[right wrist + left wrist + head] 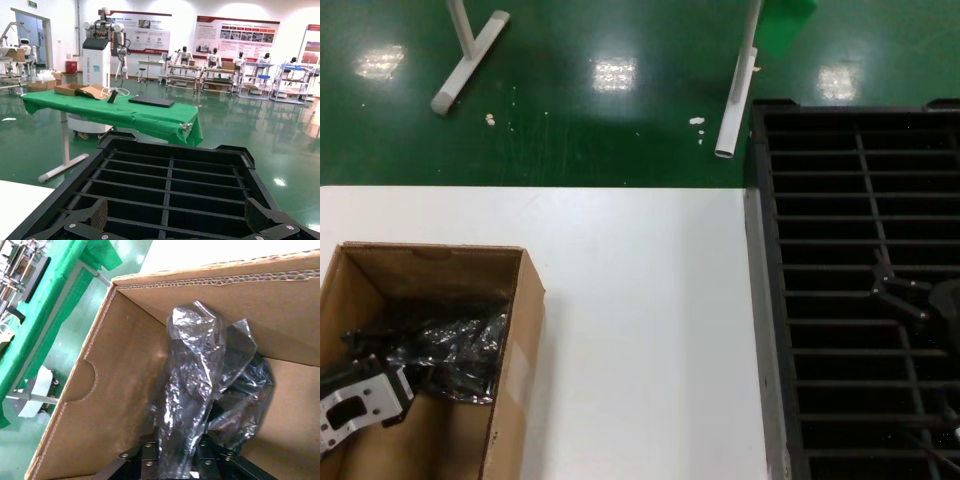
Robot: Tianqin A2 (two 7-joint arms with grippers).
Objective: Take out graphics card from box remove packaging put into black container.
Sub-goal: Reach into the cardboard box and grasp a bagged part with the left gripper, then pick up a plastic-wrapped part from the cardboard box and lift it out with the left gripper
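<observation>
The packaging (pixel 200 390) lies nearest the left wrist camera: a crinkled, shiny translucent bag standing up inside the box (pixel 125 380), its lower end pinched between the fingertips of the left gripper (pixel 177 462). The jaws are closed to the thickness of the gathered plastic. A dark mass shows through the film in the lower lobe; this is judged to be the graphics card (pixel 245 395), not yet out of its bag and not yet out of the carton.

In the head view, the left gripper (pixel 365 385) sits low in the box (pixel 515 330) at the near left of the white table (pixel 640 300), with the packaging (pixel 455 350) bunched beside it against the carton's right wall.

The black container (pixel 770 160) stands along the table's right edge, well apart from the carton. The right gripper (pixel 905 295) hovers above its slats. In the right wrist view its fingertips (pixel 92 217) stand wide apart, with nothing between them, over the black container (pixel 170 175).

Hazards from this state:
- The grip appears to be on film alone. If the card is not caught with it, lifting may stretch or tear the bag, or let the card slide to the bottom.
- The bag is slippery and crinkled; a light pinch may slip during the lift.
- The carton is light and unrestrained. A bag snagging on the wall could drag or tip it.
- The card's orientation inside the film cannot be read.
</observation>
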